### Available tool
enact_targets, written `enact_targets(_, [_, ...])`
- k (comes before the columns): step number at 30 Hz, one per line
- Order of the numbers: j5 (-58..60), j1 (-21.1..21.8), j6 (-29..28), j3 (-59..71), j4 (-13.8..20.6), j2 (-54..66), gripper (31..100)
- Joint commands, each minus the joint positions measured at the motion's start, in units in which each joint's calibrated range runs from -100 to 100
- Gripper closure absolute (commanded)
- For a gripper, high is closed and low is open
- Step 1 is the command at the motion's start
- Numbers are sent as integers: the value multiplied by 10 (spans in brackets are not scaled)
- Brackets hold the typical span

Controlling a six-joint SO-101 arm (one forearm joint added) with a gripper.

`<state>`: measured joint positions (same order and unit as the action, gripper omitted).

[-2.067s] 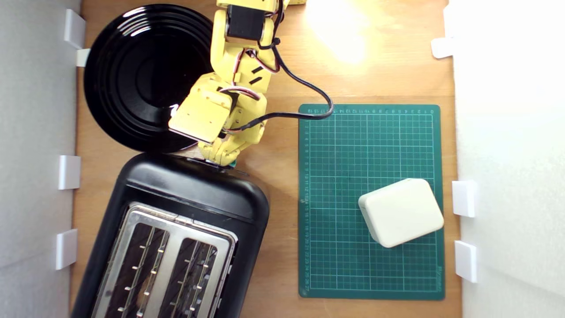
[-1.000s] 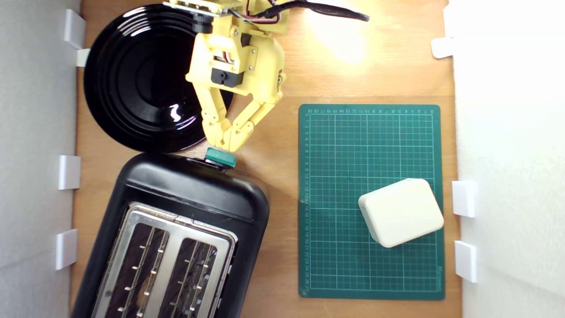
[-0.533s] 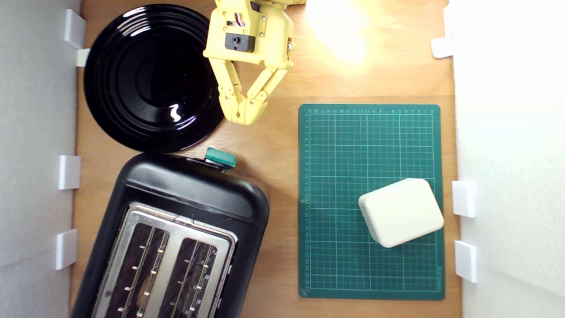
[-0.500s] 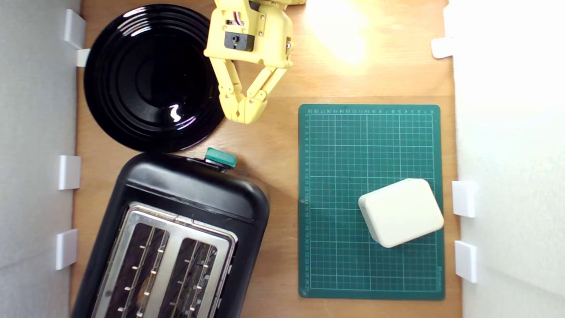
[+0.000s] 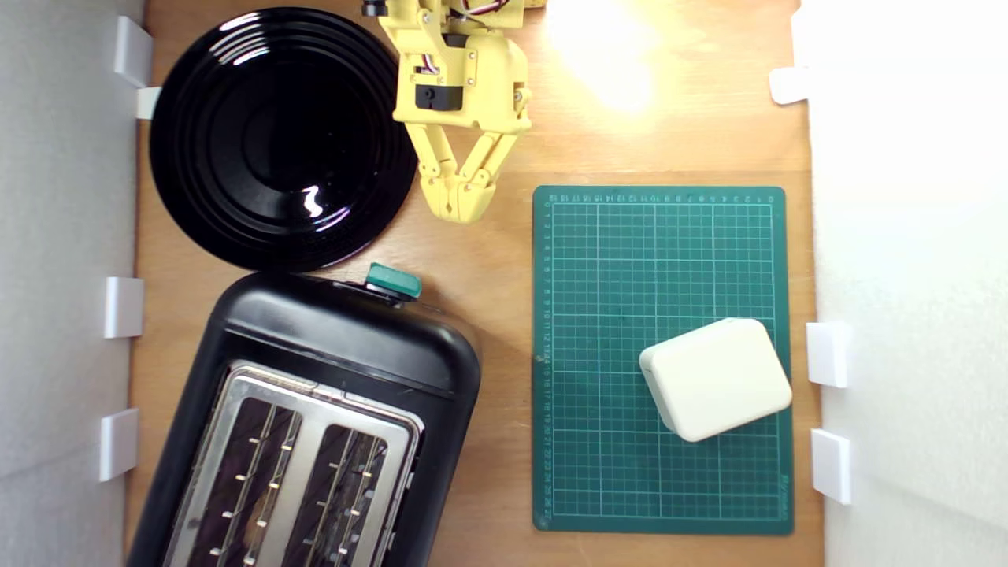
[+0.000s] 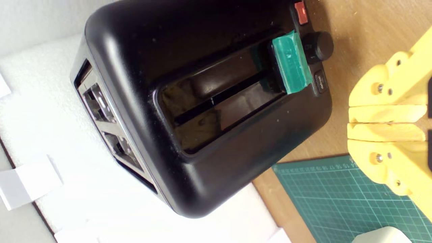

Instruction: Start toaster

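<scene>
The black toaster [image 5: 331, 346] lies at the lower left of the exterior view, its metal top plate [image 5: 303, 465] showing two slots. Its teal lever knob [image 5: 392, 281] sticks out of the end facing the arm. In the wrist view the toaster [image 6: 168, 67] fills the frame, and the knob [image 6: 291, 67] sits at the end of its slot nearest the table, beside a red button [image 6: 301, 12] and a black dial [image 6: 317, 45]. My yellow gripper [image 5: 459, 206] hangs shut and empty, clear of the knob and further up the exterior view. Its fingers [image 6: 384, 114] press together.
A round black plate [image 5: 260, 134] lies beside the gripper at the exterior view's upper left. A green cutting mat [image 5: 661, 260] on the right carries a cream-white rounded box [image 5: 715, 378]. White foam walls [image 5: 63, 236] with clips line both sides of the wooden table.
The gripper was down on the toaster's lever end, then lifted off and drew back from the knob. It has since shifted slightly to the exterior view's right, staying shut.
</scene>
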<state>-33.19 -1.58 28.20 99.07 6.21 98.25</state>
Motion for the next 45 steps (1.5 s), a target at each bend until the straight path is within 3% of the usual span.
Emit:
enact_targets(1, [0, -2, -6, 7, -7, 11, 989])
enact_targets(8, [-51, 17, -7, 7, -21, 12, 989])
enact_targets(33, [-250, 18, -27, 7, -19, 12, 989])
enact_targets(45, [-251, 19, -29, 7, -11, 11, 989])
